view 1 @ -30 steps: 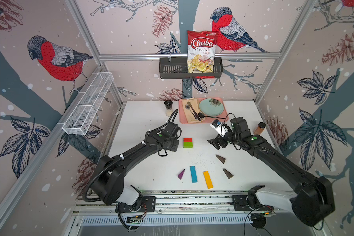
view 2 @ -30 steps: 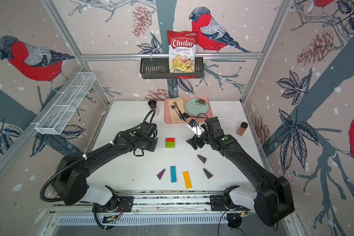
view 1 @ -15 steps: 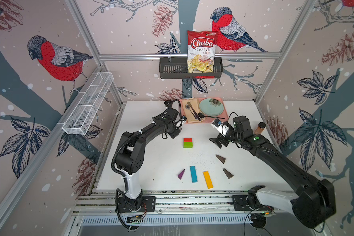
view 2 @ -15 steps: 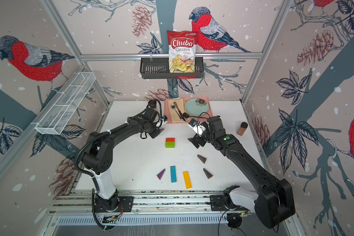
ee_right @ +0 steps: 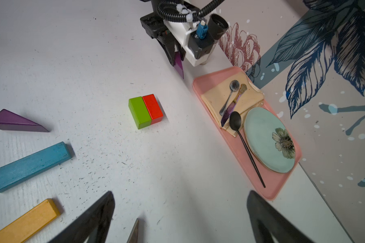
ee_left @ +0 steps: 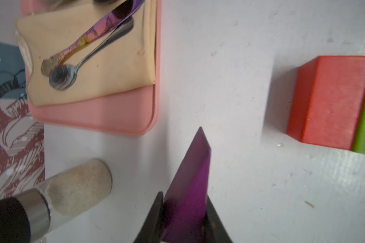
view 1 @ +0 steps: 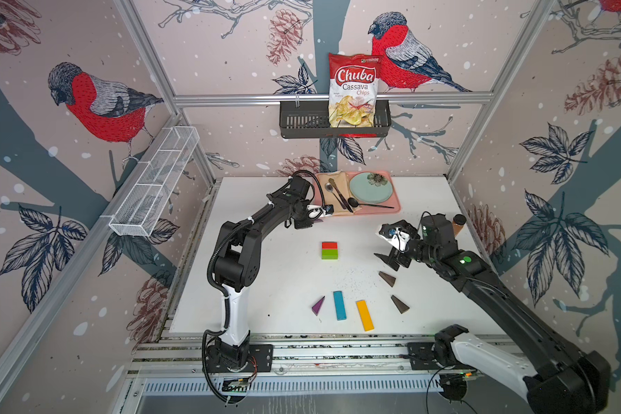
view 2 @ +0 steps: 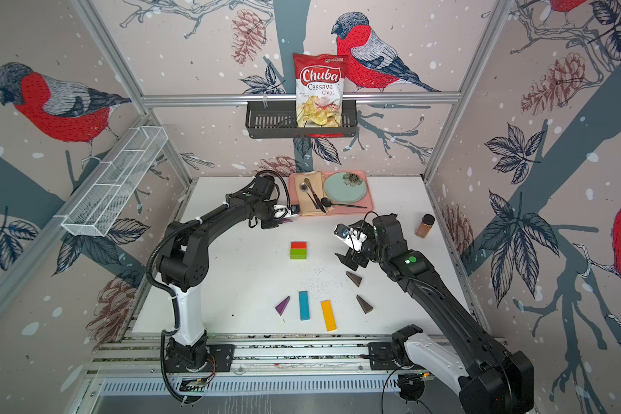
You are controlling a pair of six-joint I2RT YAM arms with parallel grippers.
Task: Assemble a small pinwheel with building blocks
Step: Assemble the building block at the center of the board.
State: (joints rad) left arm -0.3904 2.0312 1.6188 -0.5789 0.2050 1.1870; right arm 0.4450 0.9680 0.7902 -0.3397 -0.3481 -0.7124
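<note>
purple paint covers the wedge (ee_left: 190, 181) clamped between the two black fingers of the left gripper (ee_left: 184, 202). the fingers press on its flat sides and its thin tip juts well past them. the wedge is near the corner of the pink tray (ee_left: 97, 117) and well apart from the red brick (view 1: 329, 245). whether its tip touches the white table (view 1: 266, 286) i cannot tell.

the right gripper (ee_right: 180, 202) has its jaws spread wide with nothing between the pads. a dark brown wedge (view 1: 388, 279) lies near it on the table, and a second brown wedge (view 1: 399, 304) lies further toward the front edge.

the red brick touches the green brick (view 1: 329, 254) along one long side, near the middle of the table. toward the front lie a second purple wedge (view 1: 318, 305), a blue bar (view 1: 339, 305) and a yellow bar (view 1: 365, 315), side by side but apart.

a red and white bag (view 1: 354, 91) reads "chuba cassava chips"; it stands in a black slotted basket (view 1: 302, 122) on the back wall.

the blocks look like painted wood with sharp edges, and the blue one shows streaky grain. the tray is smooth, with rounded corners. it holds a folded beige cloth (ee_left: 93, 63), metal spoons and a glazed pale green plate (ee_right: 266, 138) with a flower on it. a clear shaker (ee_left: 78, 187) of sandy grains with a black cap stands beside the tray.
</note>
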